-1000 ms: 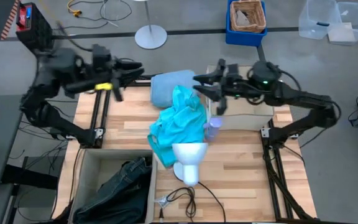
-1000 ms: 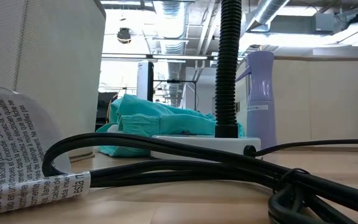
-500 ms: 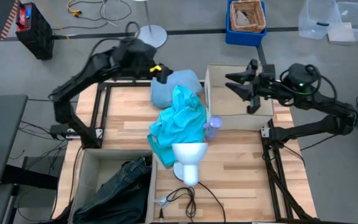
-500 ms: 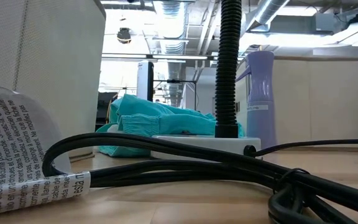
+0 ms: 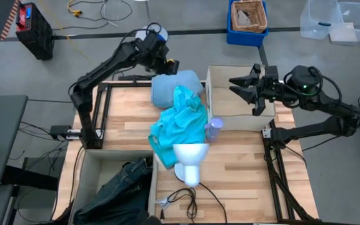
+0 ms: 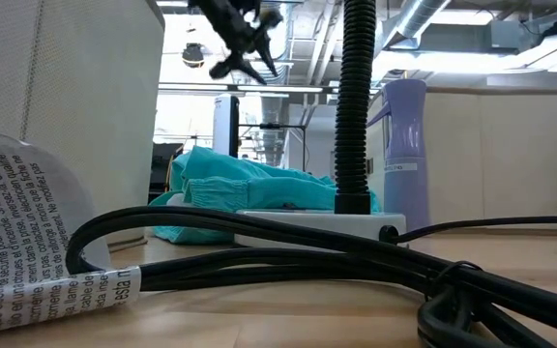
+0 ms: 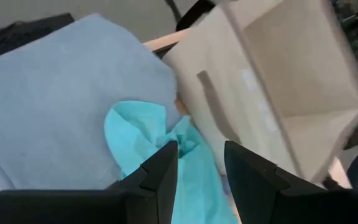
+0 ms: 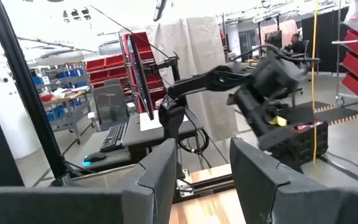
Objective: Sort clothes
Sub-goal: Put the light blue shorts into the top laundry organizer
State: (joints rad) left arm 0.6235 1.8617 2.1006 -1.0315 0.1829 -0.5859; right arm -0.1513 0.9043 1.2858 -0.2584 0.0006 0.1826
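My left hand (image 5: 172,65) has swung in from the bench's far left edge over the last second and now hangs just above the back edge of the pale blue garment (image 5: 167,89), fingers (image 7: 160,177) parted by a narrow gap and holding nothing; its wrist camera looks down at a slant on the pale blue cloth, with the teal shirt (image 7: 194,171) lapping over the near side of it. That tells me the pale blue piece, or the teal one lying on it, is my next pick, and I judge the reach is about done and only the descent is left. Taking the pale blue garment as my landmark: the teal shirt (image 5: 181,125) is draped across its front and trails toward me, touching the white desk lamp (image 5: 189,161) at its lower end; the lilac bottle (image 5: 213,129) stands just right of the teal cloth; the open beige box (image 5: 208,94) sits directly to the right. My right hand (image 5: 241,87) has pulled back from the pile and now hovers over that box, fingers moderately spread and empty, waiting. Well toward me and to the left, a bin (image 5: 83,172) already holds the dark jeans (image 5: 120,187), with what may be a black garment under them. So two pieces look sorted and two are left on the bench (image 5: 242,162). Since the teal shirt overlaps the blue one, a grab here could drag both.
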